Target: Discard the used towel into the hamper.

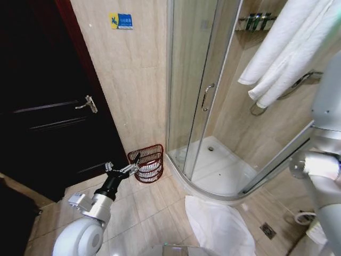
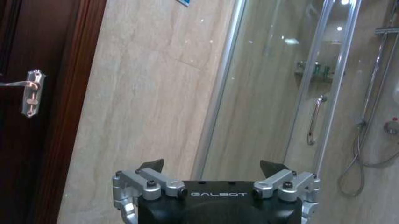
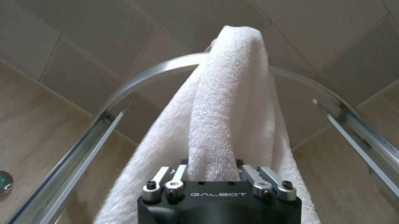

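- The right gripper [image 3: 212, 179] is closing on a white towel [image 3: 227, 112]; in the right wrist view the terry cloth comes straight up from between its fingers and folds over at the top.
- In the head view that same towel [image 1: 290, 50] hangs in long folds at the upper right, up beside the shower glass, with the right arm [image 1: 319, 165] running along the right edge of the picture.
- Behind the towel, in the wrist view, there's the curved metal rail [image 3: 93, 126] of the shower enclosure and beige tile.
- The left gripper [image 1: 129, 167] is spread wide with nothing in it; the left wrist view shows its two dark fingertips [image 2: 151, 165] well apart, pointing at the beige wall and the shower door frame.
- In the head view it's reaching out low, right beside the hamper [image 1: 147, 162], about level with its rim.
- The hamper is the reddish-brown wire basket on the floor against the tiled wall, tucked between the dark door [image 1: 42, 106] and the corner of the shower stall [image 1: 213, 106].
- There's something white inside the basket, can't tell what.
- A white bath mat [image 1: 218, 224] lies on the floor tiles in front of the shower tray.
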